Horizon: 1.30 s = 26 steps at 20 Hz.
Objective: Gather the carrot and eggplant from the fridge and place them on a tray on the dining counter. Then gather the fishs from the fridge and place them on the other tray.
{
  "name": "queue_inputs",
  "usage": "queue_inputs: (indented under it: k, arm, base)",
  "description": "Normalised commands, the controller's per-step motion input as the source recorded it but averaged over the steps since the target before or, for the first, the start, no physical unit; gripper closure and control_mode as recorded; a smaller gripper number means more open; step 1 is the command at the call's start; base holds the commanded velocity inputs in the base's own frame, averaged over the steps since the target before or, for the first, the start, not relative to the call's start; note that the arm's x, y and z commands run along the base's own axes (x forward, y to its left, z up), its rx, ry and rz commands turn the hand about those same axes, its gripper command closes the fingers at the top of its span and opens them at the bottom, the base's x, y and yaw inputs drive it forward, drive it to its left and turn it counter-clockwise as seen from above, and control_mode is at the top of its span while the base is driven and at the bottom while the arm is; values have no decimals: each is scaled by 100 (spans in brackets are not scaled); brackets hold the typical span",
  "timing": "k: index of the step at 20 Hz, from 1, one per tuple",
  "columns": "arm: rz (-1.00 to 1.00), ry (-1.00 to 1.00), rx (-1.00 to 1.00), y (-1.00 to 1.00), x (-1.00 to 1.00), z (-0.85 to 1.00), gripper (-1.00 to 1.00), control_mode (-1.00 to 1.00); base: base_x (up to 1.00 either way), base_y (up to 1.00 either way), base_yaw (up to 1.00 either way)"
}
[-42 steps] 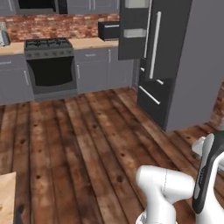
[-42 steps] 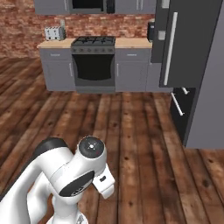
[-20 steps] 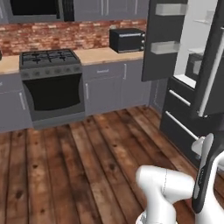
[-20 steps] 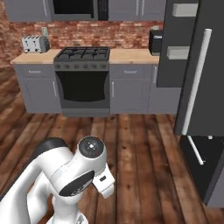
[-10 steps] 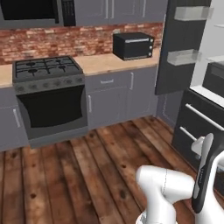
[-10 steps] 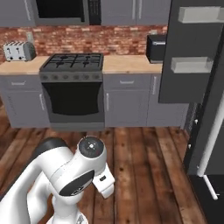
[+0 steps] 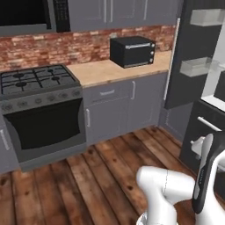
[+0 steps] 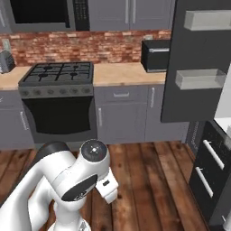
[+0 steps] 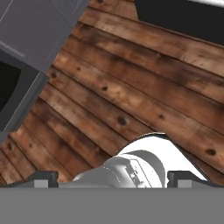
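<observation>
while base nears tall dark grey fridge [image 8: 198, 67], door open at right, gripper [image 9: 113, 178] spread wide, empty, tucked low over plank floor [image 9: 131, 87]. carrot, eggplant unseen; square up before reaching.

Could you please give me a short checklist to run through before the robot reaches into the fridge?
1. Fridge door open, shelves showing: ok.
2. Gripper open and holding nothing: ok.
3. Base close enough to the fridge to reach in: not ok, wooden floor still lies between them.
4. Carrot, eggplant or fish located on the shelves: cannot tell.
5. Floor path to the fridge free of obstacles: ok.
</observation>
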Motion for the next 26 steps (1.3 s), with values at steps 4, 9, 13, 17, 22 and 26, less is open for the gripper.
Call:
queue_inputs:
  k: [4,9,13,17,22,26]
  arm:
    - [0,0,0,0,0,0,-100,100]
    - [0,0,0,0,0,0,-100,100]
    - [0,0,0,0,0,0,-100,100]
    - [0,0,0,0,0,0,-100,100]
    - [0,0,0,0,0,0,-100,100]
    - [0,0,0,0,0,0,-100,100]
  base:
    - [64,0,-32]
    - [59,0,-36]
    - [58,0,-37]
    - [59,0,-37]
    - [61,0,-37]
    - [62,0,-37]
